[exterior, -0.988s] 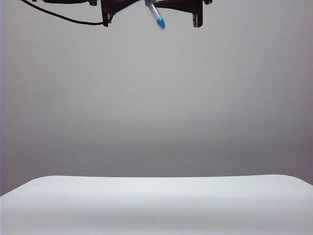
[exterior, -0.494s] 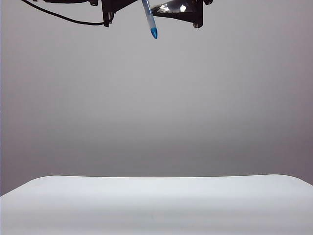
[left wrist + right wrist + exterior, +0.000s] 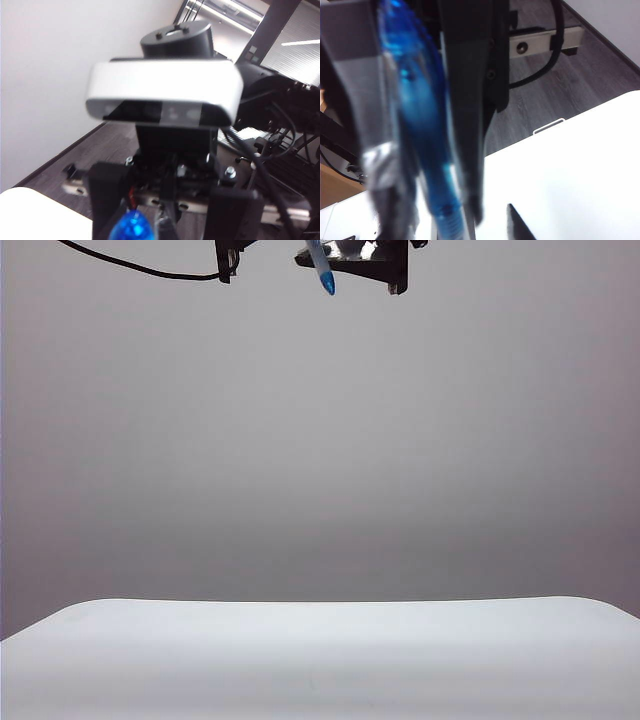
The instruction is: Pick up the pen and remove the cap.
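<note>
Plain grey backdrop over a white tabletop point(image 3: 320, 660), bare below; both arms up at the frame's top edge. Left gripper point(image 3: 228, 260) closed narrow, apparently pinching the pen point(image 3: 322, 270) high for uncapping; right gripper point(image 3: 415, 125) standing wide around it, not clamped. Pen steeply tilted, blue end down.

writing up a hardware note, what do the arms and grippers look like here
Both grippers are black. The right gripper is blocky, bolted, topped by a silver-white camera bar. The left gripper has long dark flat fingers. A black cable trails off.
</note>
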